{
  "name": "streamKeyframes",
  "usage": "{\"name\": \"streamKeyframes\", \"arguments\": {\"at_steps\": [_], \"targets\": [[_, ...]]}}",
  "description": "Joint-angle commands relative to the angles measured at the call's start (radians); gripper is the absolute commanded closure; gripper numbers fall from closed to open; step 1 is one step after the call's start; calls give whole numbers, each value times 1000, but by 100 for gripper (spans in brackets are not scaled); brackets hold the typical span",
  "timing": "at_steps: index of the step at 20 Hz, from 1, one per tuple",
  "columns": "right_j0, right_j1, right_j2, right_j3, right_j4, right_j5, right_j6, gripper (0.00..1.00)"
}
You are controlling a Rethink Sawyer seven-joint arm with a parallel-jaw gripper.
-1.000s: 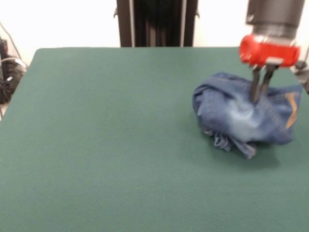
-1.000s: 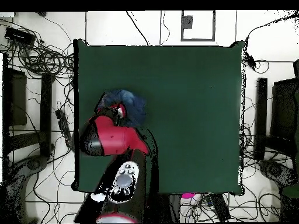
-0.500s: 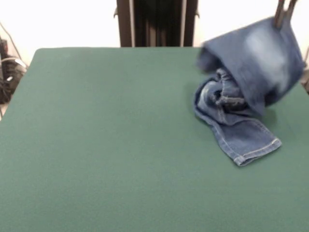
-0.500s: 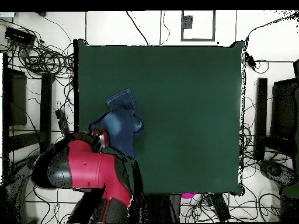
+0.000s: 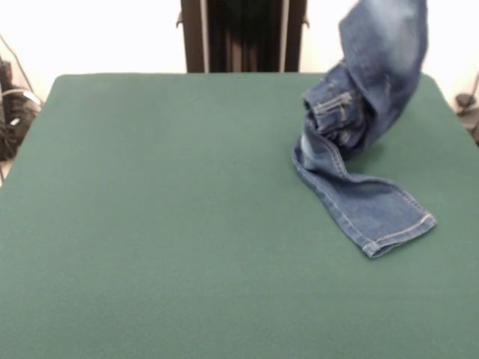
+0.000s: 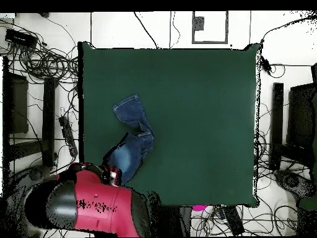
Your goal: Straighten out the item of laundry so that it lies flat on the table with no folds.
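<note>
1. The jeans (image 5: 364,142) are blue, with pale, faded patches on the cloth.
2. Part of the jeans is lifted up in the air. In the front view the cloth runs up past the top edge of the picture, on the right side.
3. One narrow leg lies flat on the table (image 5: 165,224). Its hem end (image 5: 400,228) points toward the near right part of the table in the front view.
4. Between the lifted part and the flat leg, the cloth is bunched and twisted. A band with stitching shows in the bunch.
5. From overhead, the jeans (image 6: 131,142) lie on the left side of the table (image 6: 198,111), near its left edge. The flat leg points up and away from the robot, and the pale, lifted part runs down toward the arm.
6. The table is covered in dark green cloth and is much bigger than the jeans. Most of it is bare.
7. The red and black arm (image 6: 93,204) shows at the bottom left of the overhead view, over the table's corner. The top end of the jeans meets it there.
8. The front view cuts the gripper off, and the arm covers most of it from overhead. It is closed on the jeans and holds them up.
9. Around the table, black cables (image 6: 43,59) lie tangled on the floor.
</note>
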Motion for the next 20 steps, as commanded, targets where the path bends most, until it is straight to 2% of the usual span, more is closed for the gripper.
{"name": "streamKeyframes", "arguments": {"at_steps": [1, 3, 5, 7, 9, 12, 16, 18, 20], "targets": [[-220, -28, 149, 308, -9, -255, -72, 100], [-336, 52, 266, 411, -59, -505, -55, 100], [-435, 122, 362, 474, -121, -706, 23, 100], [-501, 180, 428, 497, -177, -831, 99, 100], [-513, 212, 443, 490, -225, -890, 151, 100], [-444, 183, 383, 467, -227, -826, 175, 100], [-318, 52, 243, 416, -205, -546, 103, 100], [-296, -29, 205, 396, -224, -390, 77, 100], [-298, -91, 190, 388, -244, -290, 59, 100]]}}
